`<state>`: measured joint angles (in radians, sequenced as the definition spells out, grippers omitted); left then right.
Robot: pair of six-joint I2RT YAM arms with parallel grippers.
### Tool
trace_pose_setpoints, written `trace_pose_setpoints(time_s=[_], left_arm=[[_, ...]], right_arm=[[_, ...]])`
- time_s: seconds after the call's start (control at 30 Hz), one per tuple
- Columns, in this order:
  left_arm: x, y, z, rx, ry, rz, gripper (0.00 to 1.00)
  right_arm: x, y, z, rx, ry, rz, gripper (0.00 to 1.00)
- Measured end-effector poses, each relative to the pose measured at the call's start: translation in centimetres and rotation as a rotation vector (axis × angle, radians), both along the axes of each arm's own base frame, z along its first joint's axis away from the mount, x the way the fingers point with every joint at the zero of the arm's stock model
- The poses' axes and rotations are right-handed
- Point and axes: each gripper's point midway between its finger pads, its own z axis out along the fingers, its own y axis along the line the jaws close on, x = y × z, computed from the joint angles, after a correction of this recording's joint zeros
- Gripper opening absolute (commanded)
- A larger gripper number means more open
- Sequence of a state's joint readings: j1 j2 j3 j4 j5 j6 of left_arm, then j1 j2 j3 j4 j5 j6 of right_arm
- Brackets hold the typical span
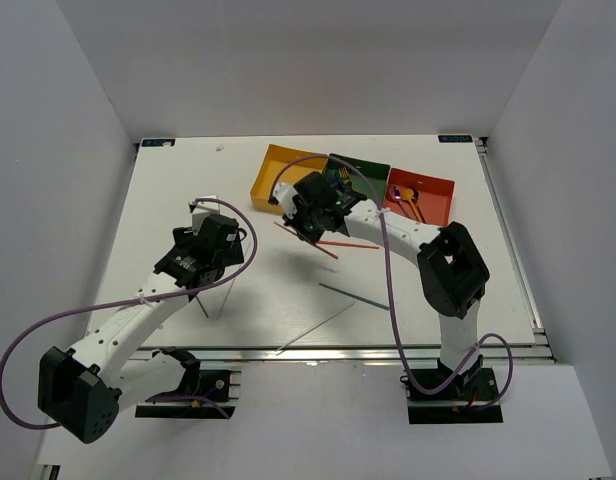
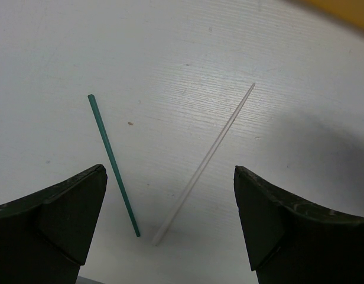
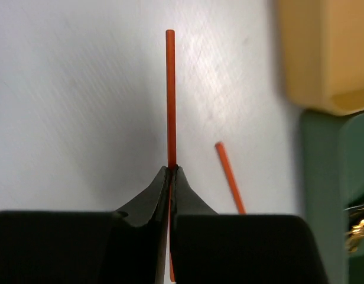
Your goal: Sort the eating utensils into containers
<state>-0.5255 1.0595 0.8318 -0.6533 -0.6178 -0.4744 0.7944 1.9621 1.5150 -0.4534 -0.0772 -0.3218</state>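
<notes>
Three shallow trays sit in a row at the far side of the table: a yellow tray on the left, a dark green tray in the middle and a red-orange tray on the right, the last two with small utensils inside that are too small to name. Just near of the yellow and green trays, the right gripper has its fingers pressed together on a red chopstick, which juts straight out past the tips above the tabletop. A second red chopstick lies on the table just beside it. On the left, the left gripper hangs over the table with its fingers wide apart and nothing between them; below it lie a green chopstick and a pale chopstick, their near ends close together and their far ends spread apart. Another green chopstick and another pale one lie near the table's front edge, between the two arms.
</notes>
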Motion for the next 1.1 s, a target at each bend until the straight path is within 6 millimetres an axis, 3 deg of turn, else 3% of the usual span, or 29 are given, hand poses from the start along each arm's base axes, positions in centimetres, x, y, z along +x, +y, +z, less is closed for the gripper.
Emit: trace_pose_setpoints(time_s=[0.1, 0.27, 0.37, 0.43, 0.5, 0.6, 0.73, 0.83, 0.9, 1.0, 1.1], left_arm=[[0.0, 0.0, 0.0, 0.000, 0.000, 0.000, 0.97], [0.0, 0.0, 0.2, -0.004, -0.007, 0.000, 0.97], [-0.1, 0.0, 0.4, -0.009, -0.017, 0.001, 0.97], [-0.1, 0.0, 0.6, -0.012, -0.022, 0.000, 0.97], [-0.1, 0.0, 0.7, -0.015, -0.025, 0.000, 0.97], [-0.1, 0.0, 0.7, -0.017, -0.026, -0.001, 0.97], [-0.2, 0.0, 0.9, -0.026, -0.033, -0.005, 0.97], [-0.3, -0.1, 1.1, -0.036, -0.040, -0.010, 0.97], [-0.3, -0.2, 1.2, -0.041, -0.042, -0.013, 0.97], [-0.3, -0.3, 1.1, -0.045, -0.041, -0.018, 0.97], [-0.3, -0.4, 1.1, -0.048, -0.040, -0.021, 0.97]], right_arm=[[2.2, 2.3, 4.4, 0.099, -0.090, -0.030, 0.00], [10.4, 7.3, 14.3, 0.306, -0.336, -0.156, 0.00], [15.0, 8.9, 17.6, 0.390, -0.454, -0.241, 0.00], [17.2, 8.6, 17.4, 0.409, -0.494, -0.298, 0.00], [18.6, 7.7, 15.9, 0.402, -0.496, -0.345, 0.00], [20.1, 6.0, 13.3, 0.396, -0.477, -0.404, 0.00], [22.4, 4.6, 11.5, 0.413, -0.476, -0.473, 0.02], [23.3, 4.5, 10.3, 0.422, -0.469, -0.500, 0.20], [23.3, 4.6, 9.4, 0.420, -0.453, -0.511, 0.26], [23.3, 4.6, 9.1, 0.428, -0.439, -0.526, 0.60], [23.5, 4.6, 10.3, 0.444, -0.449, -0.542, 0.77]])
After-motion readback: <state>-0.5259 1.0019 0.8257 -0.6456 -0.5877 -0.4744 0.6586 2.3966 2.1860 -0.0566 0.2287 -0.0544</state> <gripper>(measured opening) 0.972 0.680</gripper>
